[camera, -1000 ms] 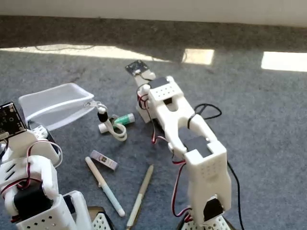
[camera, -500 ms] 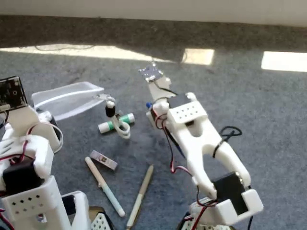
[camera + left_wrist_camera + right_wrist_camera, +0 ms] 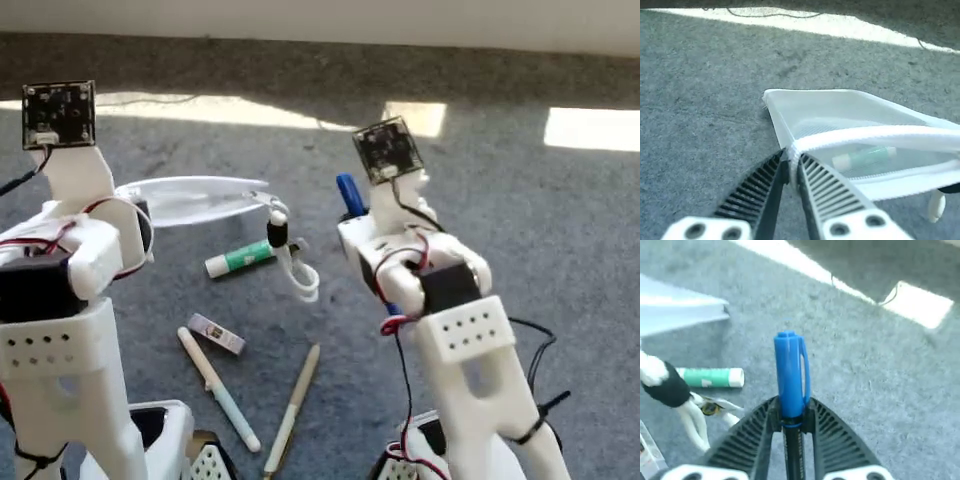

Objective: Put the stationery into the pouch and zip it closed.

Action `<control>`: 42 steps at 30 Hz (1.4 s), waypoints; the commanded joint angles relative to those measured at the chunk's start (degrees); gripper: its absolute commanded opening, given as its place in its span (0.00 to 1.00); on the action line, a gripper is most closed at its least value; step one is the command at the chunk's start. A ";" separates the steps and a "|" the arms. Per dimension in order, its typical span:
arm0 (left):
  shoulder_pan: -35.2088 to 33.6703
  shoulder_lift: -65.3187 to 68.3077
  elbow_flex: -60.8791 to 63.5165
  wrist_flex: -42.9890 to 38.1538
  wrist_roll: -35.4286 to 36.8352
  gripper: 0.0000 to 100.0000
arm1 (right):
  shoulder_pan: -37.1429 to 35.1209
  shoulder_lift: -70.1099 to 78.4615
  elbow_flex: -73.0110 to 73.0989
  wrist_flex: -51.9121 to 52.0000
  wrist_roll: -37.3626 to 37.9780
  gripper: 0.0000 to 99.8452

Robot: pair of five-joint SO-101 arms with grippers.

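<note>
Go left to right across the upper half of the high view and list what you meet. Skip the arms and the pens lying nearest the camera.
pouch → green glue stick → strap → blue marker

Over 1 second my left gripper [image 3: 791,161] has moved a little up and to the right in the high view. It has pulled the pouch [image 3: 190,200] up with it, so the pouch now shows edge-on and further right. The pouch's strap [image 3: 300,275] has slid right, off the glue stick [image 3: 240,260]. My right gripper [image 3: 791,404] has drawn back from centre frame, raising the blue pen [image 3: 349,192] upright.
</note>
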 commanded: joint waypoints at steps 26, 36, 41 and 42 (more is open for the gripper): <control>1.10 6.90 -4.18 0.35 3.60 0.01 | -25.98 -23.25 -0.22 -40.48 -2.29 0.00; 1.10 6.81 -3.65 0.26 3.60 0.01 | -27.74 -10.95 -0.04 -54.02 -0.53 0.00; 1.10 6.81 -3.65 0.26 3.60 0.01 | -28.53 -5.49 -0.04 -60.53 -0.53 0.00; 1.10 6.81 -3.65 0.26 3.60 0.01 | -28.70 -4.62 -0.04 -61.32 -0.53 0.00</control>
